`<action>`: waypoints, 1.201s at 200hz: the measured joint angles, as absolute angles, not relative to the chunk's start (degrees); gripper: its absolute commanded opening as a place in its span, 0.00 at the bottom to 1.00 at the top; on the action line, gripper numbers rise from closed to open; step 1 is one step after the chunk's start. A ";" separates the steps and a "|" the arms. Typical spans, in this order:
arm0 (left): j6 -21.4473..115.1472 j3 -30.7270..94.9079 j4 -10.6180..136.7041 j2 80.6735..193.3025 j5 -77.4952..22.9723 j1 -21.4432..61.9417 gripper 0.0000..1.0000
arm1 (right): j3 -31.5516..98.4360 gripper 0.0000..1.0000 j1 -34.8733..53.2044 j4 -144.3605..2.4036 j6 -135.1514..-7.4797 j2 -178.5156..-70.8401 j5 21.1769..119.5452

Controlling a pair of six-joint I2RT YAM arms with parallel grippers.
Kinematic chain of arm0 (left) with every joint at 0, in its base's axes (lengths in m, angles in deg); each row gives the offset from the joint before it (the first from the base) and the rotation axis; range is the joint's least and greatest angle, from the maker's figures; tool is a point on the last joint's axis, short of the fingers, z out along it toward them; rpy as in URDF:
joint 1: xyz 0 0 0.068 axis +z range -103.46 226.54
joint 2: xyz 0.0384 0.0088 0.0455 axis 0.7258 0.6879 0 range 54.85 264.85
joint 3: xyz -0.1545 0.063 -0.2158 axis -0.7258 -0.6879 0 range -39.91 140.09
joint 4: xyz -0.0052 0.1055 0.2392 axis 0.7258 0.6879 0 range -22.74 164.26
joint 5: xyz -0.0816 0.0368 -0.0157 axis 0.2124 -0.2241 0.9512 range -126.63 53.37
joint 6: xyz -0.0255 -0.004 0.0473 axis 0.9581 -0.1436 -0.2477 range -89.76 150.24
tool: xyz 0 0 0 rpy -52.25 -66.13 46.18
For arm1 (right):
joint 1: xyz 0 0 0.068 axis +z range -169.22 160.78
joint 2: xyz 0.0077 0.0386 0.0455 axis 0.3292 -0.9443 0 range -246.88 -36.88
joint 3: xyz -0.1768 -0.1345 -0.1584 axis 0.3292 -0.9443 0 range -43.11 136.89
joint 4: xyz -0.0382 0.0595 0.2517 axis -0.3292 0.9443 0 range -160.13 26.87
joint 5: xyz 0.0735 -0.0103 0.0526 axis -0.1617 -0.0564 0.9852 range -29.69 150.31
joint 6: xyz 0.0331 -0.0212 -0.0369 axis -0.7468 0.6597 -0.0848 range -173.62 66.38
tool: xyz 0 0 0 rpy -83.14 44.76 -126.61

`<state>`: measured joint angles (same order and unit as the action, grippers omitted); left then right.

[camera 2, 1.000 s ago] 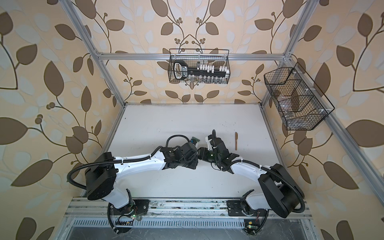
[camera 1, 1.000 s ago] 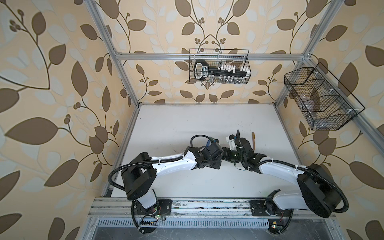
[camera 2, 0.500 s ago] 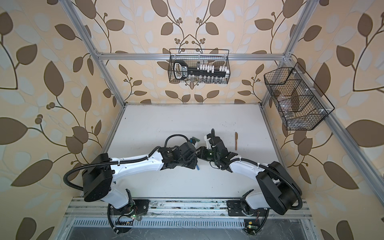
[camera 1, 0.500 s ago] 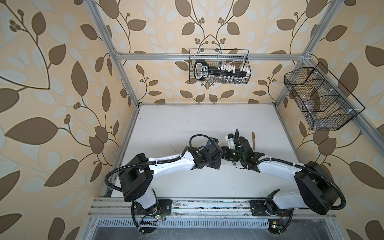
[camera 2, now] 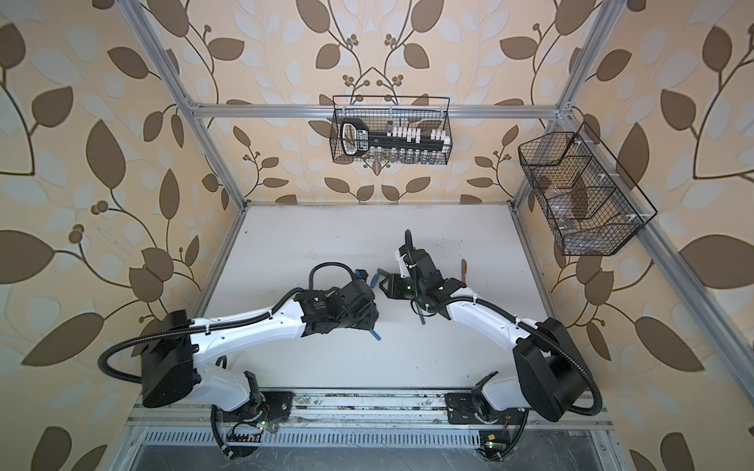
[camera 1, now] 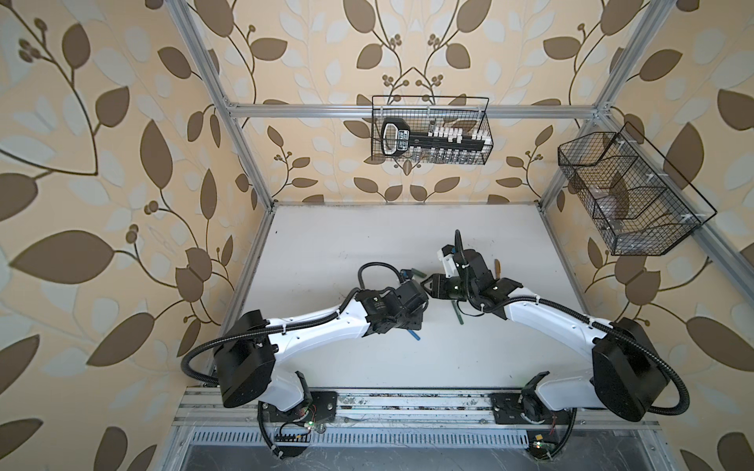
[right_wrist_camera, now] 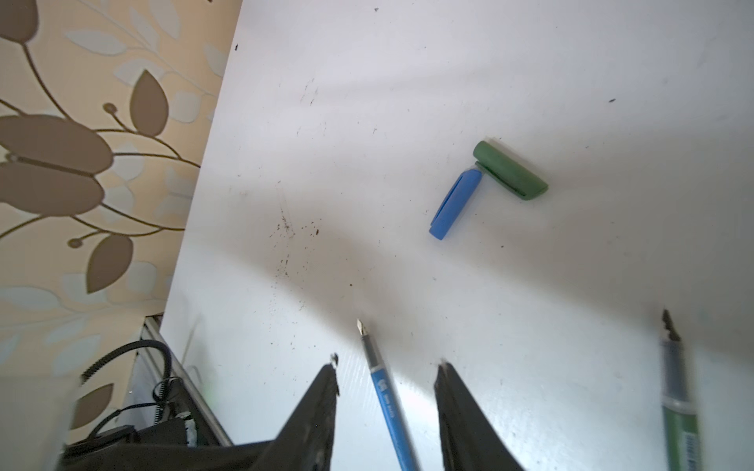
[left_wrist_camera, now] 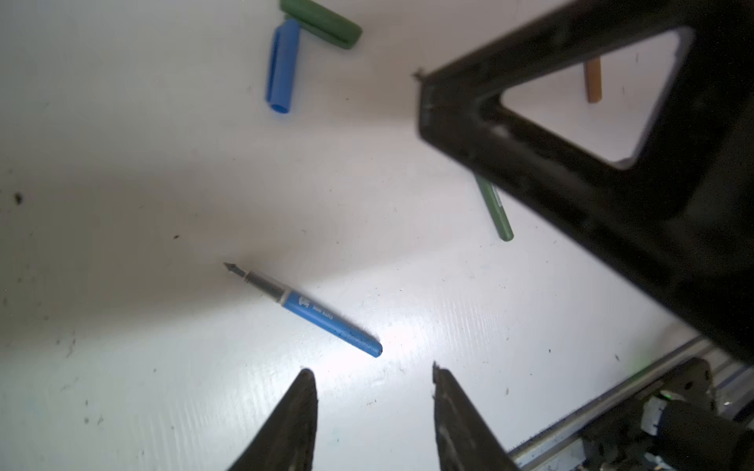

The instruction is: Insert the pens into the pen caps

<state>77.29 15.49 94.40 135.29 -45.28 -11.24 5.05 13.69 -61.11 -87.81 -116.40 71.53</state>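
The blue pen (left_wrist_camera: pixel 304 308) lies uncapped on the table (left_wrist_camera: pixel 122 163), the green pen (left_wrist_camera: pixel 495 212) near it. The blue cap (left_wrist_camera: pixel 282 65) touches the green cap (left_wrist_camera: pixel 322 22), apart from both pens. My left gripper (left_wrist_camera: pixel 371 371) and right gripper (right_wrist_camera: pixel 387 361) hang above, spread, holding nothing.

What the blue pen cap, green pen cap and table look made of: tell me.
Blue pen cap: probably moulded plastic, smooth satin; even colour, soft highlight along it.
Green pen cap: probably plastic too, duller, matte; no sheen shows.
Table: white, glossy, perhaps painted or laminated board; glare and fine scratches show.
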 measured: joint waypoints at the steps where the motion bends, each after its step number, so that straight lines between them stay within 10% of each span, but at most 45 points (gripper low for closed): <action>1: 77.73 15.14 94.42 135.01 -45.32 -11.22 0.49 | 5.01 0.43 13.67 -61.02 -87.75 -116.36 71.49; 159: 91.85 11.53 88.78 149.52 -45.74 -7.55 0.58 | -11.87 0.53 -0.91 -50.58 -86.37 -88.71 75.12; 240: 83.56 19.40 87.05 156.80 -43.79 -2.87 0.31 | -12.41 0.53 -0.98 -50.12 -87.48 -86.92 76.97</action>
<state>83.56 19.40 87.05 156.80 -43.79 -2.87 -12.41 -0.98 -50.12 -87.48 -86.92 76.97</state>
